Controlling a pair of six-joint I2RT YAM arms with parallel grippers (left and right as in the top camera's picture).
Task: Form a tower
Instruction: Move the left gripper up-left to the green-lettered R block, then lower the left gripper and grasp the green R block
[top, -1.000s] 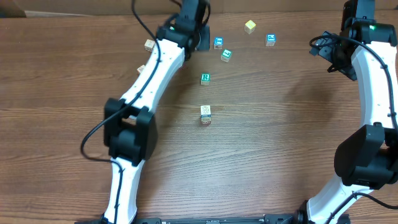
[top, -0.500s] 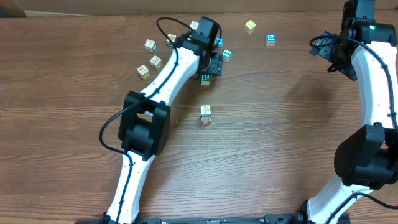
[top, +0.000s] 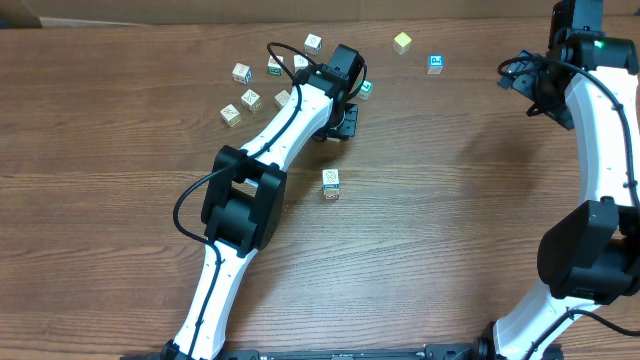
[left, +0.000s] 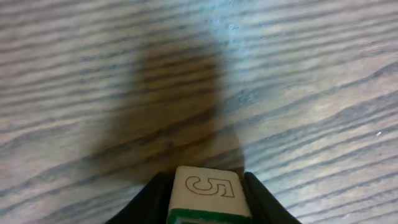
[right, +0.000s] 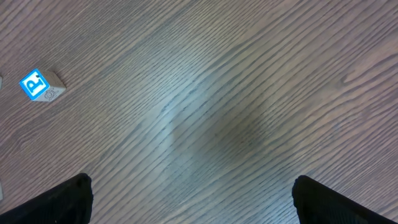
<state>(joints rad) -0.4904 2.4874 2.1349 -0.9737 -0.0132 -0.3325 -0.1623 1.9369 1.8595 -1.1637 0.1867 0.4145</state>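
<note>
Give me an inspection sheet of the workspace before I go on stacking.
Surface: wood-grain table, no damage seen.
Job's things: what looks like a short stack at mid-table, height cannot be told from above; green-edged cube with a 5 on its side, held.
Clutter: several pale loose cubes at far left; yellow cube, blue cube and green cube on the far side.
Grippers: left pincer shut on the green-edged cube; right pincer open, holding nothing.
Cables: black cable loops over the left arm; cable bundle by the right wrist.
Surroundings: tan board beyond the far edge; nothing else seen.
</note>
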